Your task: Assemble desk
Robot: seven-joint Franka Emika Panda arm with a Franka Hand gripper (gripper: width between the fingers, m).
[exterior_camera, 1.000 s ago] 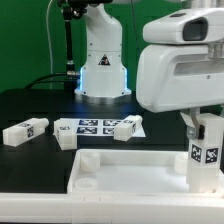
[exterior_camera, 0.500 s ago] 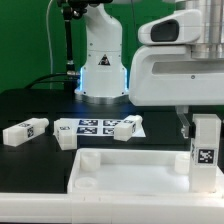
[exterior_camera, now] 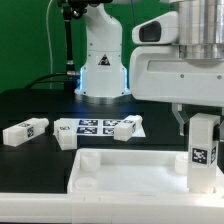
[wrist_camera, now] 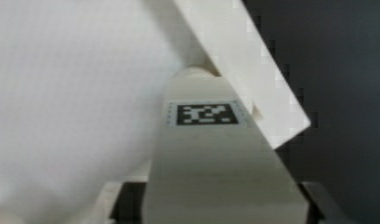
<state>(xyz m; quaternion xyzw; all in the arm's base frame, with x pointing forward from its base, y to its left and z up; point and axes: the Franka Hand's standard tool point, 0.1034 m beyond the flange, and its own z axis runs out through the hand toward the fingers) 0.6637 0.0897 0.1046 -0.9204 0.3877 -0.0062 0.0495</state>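
Observation:
The desk's white tray-like tabletop (exterior_camera: 130,170) lies at the front of the table, with its raised rim (wrist_camera: 240,60) crossing the wrist view. My gripper (exterior_camera: 203,124) hangs over the tabletop's corner at the exterior view's right and is shut on a white block leg (exterior_camera: 205,152). That leg stands upright with its lower end at the tray and its tag facing the camera. In the wrist view the leg (wrist_camera: 213,170) fills the space between my dark fingers (wrist_camera: 134,200), and its tag (wrist_camera: 208,113) shows near the far end.
Behind the tabletop lie three loose white legs (exterior_camera: 25,130), (exterior_camera: 65,137), (exterior_camera: 125,128), the last one on the marker board (exterior_camera: 92,126). The robot base (exterior_camera: 103,60) stands at the back centre.
My hand has turned a long way with the leg in it, so one tagged face now points at the camera. The leg stays at the same corner.

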